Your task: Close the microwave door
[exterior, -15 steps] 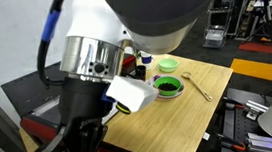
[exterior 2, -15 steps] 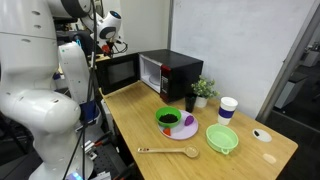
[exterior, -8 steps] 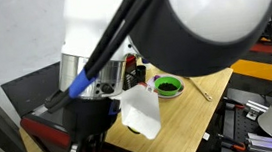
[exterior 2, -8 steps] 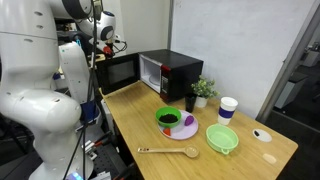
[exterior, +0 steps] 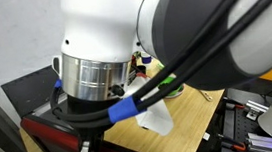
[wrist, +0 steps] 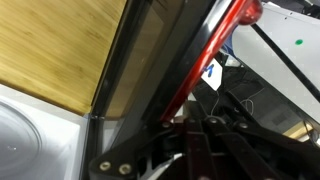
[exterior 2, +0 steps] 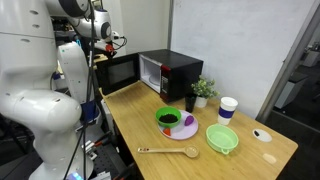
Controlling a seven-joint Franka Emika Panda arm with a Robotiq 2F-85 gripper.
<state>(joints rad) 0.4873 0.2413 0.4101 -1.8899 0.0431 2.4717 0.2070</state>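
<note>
The microwave (exterior 2: 176, 72) stands at the back of the wooden table, with black casing and a red front. The microwave door (exterior 2: 118, 72) is swung wide open, away from the cavity. In an exterior view, my gripper (exterior 2: 107, 42) is behind the door, below its top edge. In the wrist view the red door frame (wrist: 222, 38) and its dark window (wrist: 150, 60) lie right in front of my gripper (wrist: 190, 150), whose fingers look shut and empty. In an exterior view my arm hides most of the scene; the red door edge (exterior: 43, 135) shows low down.
On the table (exterior 2: 130, 115) are a green bowl on a purple plate (exterior 2: 170, 120), a light green bowl (exterior 2: 222, 138), a wooden spoon (exterior 2: 165, 151), a white cup (exterior 2: 228, 108), a dark cup (exterior 2: 190, 101) and a small plant (exterior 2: 205, 90).
My wrist has moved a little further out behind the open door, and the arm now blocks more of one exterior view. The door's angle looks unchanged.
</note>
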